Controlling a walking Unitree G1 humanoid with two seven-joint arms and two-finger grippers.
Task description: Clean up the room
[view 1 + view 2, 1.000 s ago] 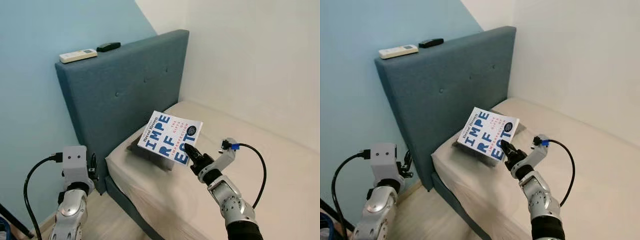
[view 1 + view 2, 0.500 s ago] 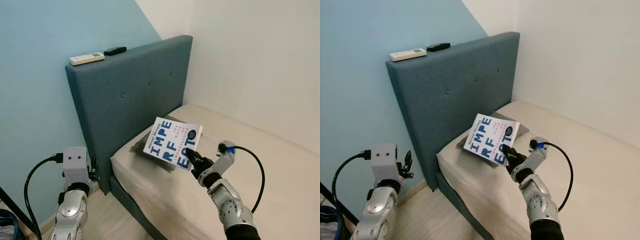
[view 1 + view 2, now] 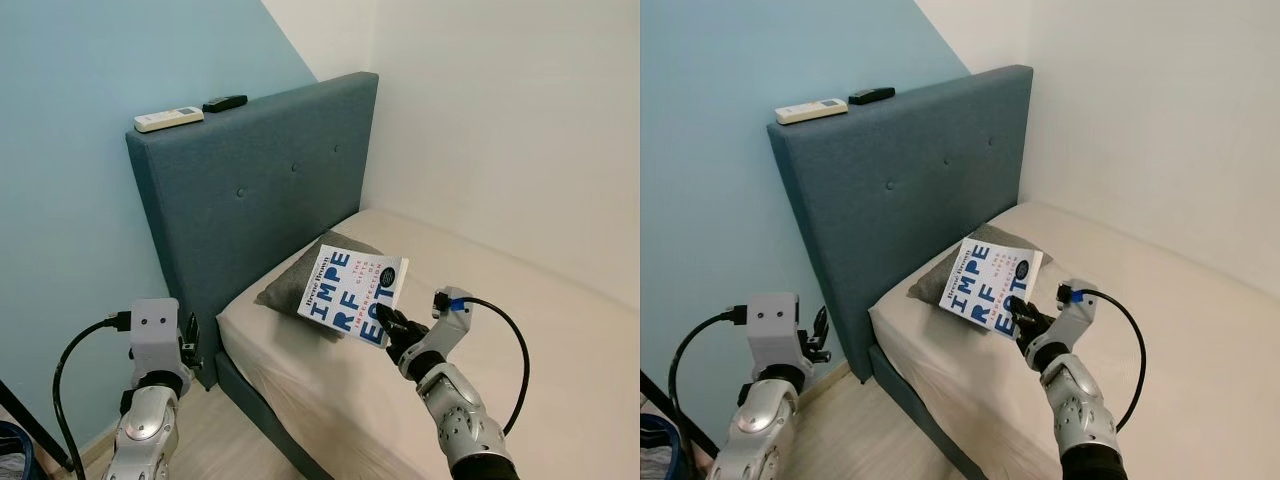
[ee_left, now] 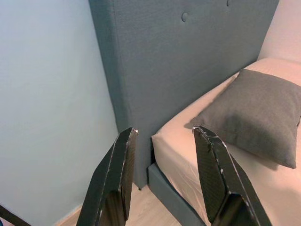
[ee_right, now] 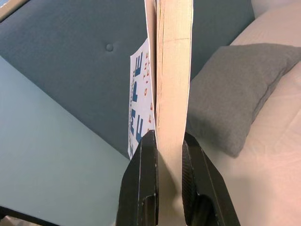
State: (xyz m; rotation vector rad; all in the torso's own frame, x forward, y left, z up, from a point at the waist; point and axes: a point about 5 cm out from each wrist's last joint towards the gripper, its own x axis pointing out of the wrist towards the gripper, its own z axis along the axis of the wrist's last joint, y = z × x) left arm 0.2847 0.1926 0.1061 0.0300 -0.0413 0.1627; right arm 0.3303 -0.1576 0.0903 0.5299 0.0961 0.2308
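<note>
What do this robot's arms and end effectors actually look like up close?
Both arms are jointed silver metal with rounded segments. The left arm carries a boxy grey wrist block with a looping black cable. The right arm has a black cable arching to a small blue connector at its wrist. Each end effector, left and right, has two long, flat black fingers.

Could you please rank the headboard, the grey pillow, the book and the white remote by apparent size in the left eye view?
1. headboard
2. book, nearer the camera, so unsure against the pillow
3. grey pillow, partly hidden
4. white remote
</note>
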